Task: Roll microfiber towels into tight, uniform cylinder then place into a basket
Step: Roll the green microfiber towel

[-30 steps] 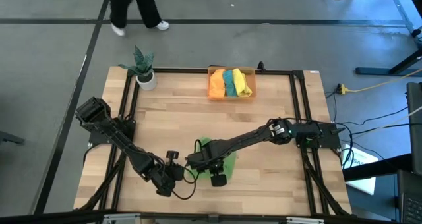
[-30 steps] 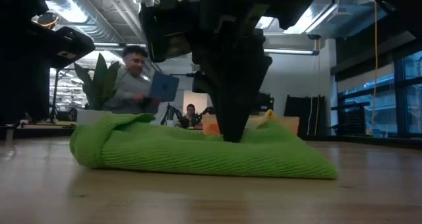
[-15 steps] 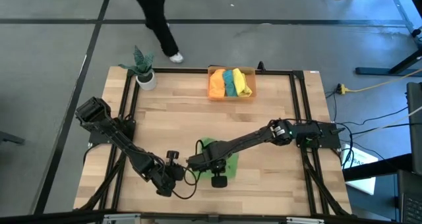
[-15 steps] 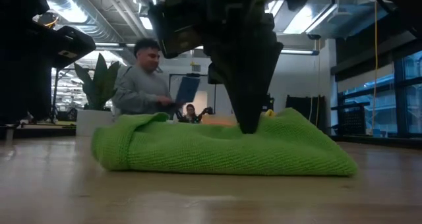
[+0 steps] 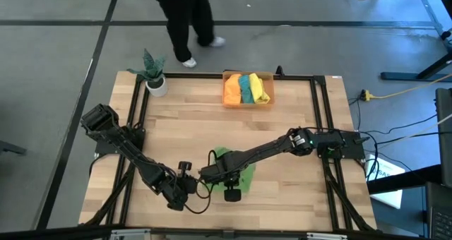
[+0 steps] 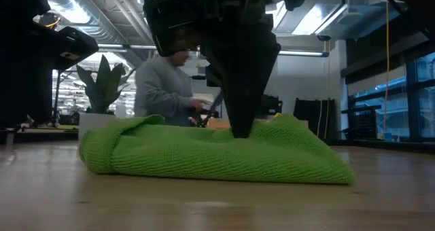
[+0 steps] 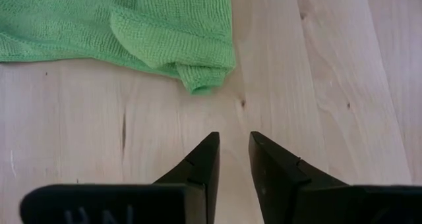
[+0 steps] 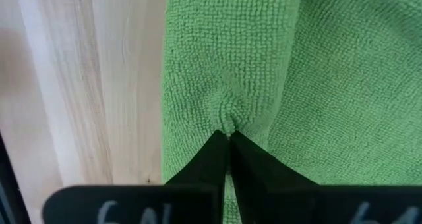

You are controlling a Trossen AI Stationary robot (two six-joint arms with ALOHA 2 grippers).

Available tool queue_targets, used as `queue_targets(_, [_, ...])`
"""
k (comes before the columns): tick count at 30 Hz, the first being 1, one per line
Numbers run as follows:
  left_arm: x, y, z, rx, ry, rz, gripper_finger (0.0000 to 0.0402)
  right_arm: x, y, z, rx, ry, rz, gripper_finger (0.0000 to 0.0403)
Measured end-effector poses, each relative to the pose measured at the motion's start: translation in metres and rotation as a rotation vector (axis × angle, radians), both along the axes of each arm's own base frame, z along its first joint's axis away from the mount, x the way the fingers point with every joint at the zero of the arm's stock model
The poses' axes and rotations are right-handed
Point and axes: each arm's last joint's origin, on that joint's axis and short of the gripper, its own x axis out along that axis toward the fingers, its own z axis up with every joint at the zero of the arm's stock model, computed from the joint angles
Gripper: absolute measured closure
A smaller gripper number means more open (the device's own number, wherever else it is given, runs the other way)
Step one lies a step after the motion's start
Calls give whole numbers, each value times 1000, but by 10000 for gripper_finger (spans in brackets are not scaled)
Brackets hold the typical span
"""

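A light green microfiber towel (image 5: 244,174) lies bunched in thick folds on the table near its front middle, seen in the low view as a low mound (image 6: 204,153). My right gripper (image 8: 228,137) points straight down into the towel's top and is shut on it (image 6: 241,130). My left gripper (image 7: 234,145) hovers open just left of the towel (image 5: 192,186), its fingers aimed at a folded corner (image 7: 201,84) and touching nothing. The orange basket (image 5: 269,101) at the far edge holds orange, teal and yellow rolled towels (image 5: 247,87). My right gripper pinches a small pucker of the towel's upper layer (image 8: 227,118) between its two fingertips, near the towel's edge beside the bare wood. The fingers come from above, pointing down. The towel rests on the table, with creases drawn toward the pinch.
A white pot with a green plant (image 5: 155,76) stands at the far left corner. Black frame rails (image 5: 321,127) run along the table's sides. A person (image 5: 185,18) walks on the floor beyond the far edge. Bare wood lies between towel and basket.
The towel has slid a little toward the table's right and back again under my right gripper. Its part to the right of the fingers now stands bunched higher than a second ago. The person behind the table has walked toward the right.
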Motion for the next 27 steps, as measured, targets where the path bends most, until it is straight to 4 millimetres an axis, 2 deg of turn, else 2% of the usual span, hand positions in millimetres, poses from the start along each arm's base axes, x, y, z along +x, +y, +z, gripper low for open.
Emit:
queue_targets(18, [0, 0, 0, 10, 1, -18, 327, 1, -1, 0, -23, -14, 17, 393])
queue_targets(27, [0, 0, 0, 10, 1, -20, 327, 1, -1, 0, -23, -17, 19, 333])
